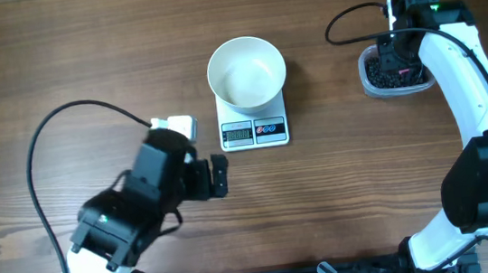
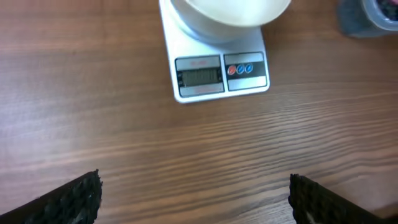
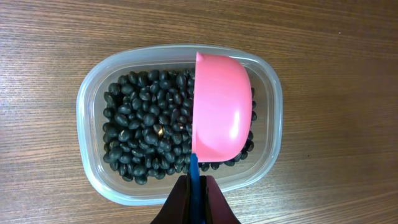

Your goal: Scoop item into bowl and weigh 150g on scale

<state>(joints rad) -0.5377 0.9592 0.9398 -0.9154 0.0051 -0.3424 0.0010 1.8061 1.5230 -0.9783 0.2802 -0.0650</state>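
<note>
Gripping the thin blue handle (image 3: 194, 169) of a pink scoop (image 3: 221, 106), my right gripper (image 3: 196, 186) is pinched tight around it. The scoop hangs over the right half of a clear plastic tub (image 3: 85, 124), with its rounded back turned to my wrist camera, so I cannot tell what is inside it. A layer of black beans (image 3: 143, 137) covers the tub's floor. My left gripper (image 2: 196, 199) is spread wide and holds nothing, above the wooden table (image 2: 93, 124) near the front of the scale (image 2: 221, 74). The white bowl (image 1: 246, 71) sits on the scale, well left of the tub, its inside plain white.
</note>
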